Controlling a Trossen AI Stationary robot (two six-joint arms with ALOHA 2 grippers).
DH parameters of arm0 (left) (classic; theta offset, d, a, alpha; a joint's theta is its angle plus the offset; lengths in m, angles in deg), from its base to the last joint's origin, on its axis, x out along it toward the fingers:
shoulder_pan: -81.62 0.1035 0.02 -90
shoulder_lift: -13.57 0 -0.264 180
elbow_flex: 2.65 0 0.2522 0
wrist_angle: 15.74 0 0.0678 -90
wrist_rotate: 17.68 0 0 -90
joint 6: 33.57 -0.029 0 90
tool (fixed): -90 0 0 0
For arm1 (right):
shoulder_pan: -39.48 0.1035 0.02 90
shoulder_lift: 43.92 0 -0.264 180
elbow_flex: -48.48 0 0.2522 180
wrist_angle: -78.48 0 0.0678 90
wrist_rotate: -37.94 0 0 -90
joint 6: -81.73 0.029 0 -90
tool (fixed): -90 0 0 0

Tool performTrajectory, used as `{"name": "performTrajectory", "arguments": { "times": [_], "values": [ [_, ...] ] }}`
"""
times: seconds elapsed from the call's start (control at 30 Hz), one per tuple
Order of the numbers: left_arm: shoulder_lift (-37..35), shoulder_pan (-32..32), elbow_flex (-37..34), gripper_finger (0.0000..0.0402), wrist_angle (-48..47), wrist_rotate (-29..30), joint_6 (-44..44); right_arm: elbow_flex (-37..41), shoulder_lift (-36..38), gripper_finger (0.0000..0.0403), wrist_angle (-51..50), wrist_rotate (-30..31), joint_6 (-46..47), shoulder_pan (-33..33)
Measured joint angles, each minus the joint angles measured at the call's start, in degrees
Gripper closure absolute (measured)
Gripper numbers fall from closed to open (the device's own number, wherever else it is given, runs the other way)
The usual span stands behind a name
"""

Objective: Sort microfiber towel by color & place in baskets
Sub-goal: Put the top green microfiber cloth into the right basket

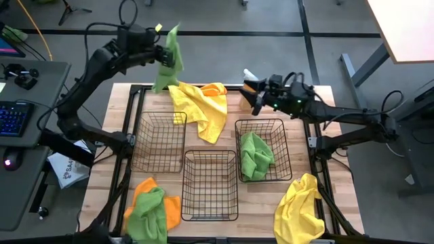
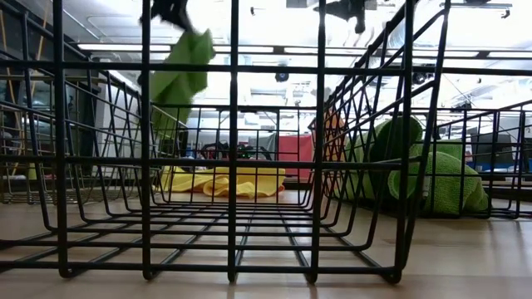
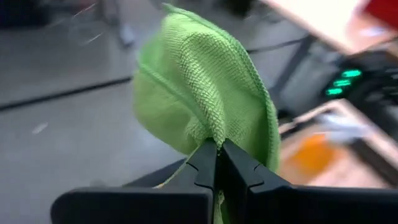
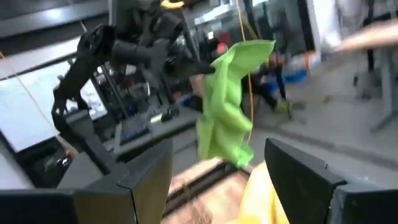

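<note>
My left gripper [image 1: 165, 55] is shut on a lime green towel [image 1: 169, 64] above the table's far edge, left of centre. The towel also shows in the low view [image 2: 179, 79] and the right wrist view [image 4: 227, 106]. My right gripper [image 1: 255, 103] is open over the far side of the table, behind the right basket [image 1: 263, 129]. It faces the held towel and touches nothing. A second green towel [image 1: 256, 157] lies bunched inside the right basket. The left basket [image 1: 159, 141] and the middle basket [image 1: 210, 184] hold no towel. My left gripper pinches a bunched fold of the green towel [image 3: 208, 134] between its two fingers; one layer or several, I cannot tell. The cloth bulges past the fingertips [image 3: 239, 163], and the rest hangs slack below them [image 2: 166, 116], lifted clear of the table.
A yellow towel [image 1: 203, 108] with an orange one [image 1: 215, 89] lies spread on the table's far middle. An orange and a green towel [image 1: 150, 209] are heaped at the near left corner. A yellow towel [image 1: 298, 210] lies at the near right corner. Black frame rails [image 1: 129, 142] border the table.
</note>
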Motion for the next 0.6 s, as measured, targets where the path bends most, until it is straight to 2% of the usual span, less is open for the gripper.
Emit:
{"name": "performTrajectory", "arguments": {
  "times": [0.1, 0.3, 0.43, 0.6],
  "values": [
    [0.04, -5.91, 2.13, 0.0401, 3.20, -0.51, 0.35, 0.00, 2.20, 0.0153, 2.37, 2.98, -3.90, -0.02],
    [2.28, -16.56, 2.26, 0.0401, 15.22, -6.10, 4.31, 0.00, 7.10, 0.0153, 3.04, 12.47, -11.02, -0.02],
    [7.56, -23.47, 2.26, 0.0401, 26.19, -9.53, 4.73, 0.00, 10.33, 0.0153, 2.98, 15.63, -12.89, -0.04],
    [16.33, -30.36, 2.26, 0.0401, 42.76, -19.18, 9.37, -0.02, 14.15, 0.0153, 1.89, 16.63, -12.89, -0.02]
  ]
}}
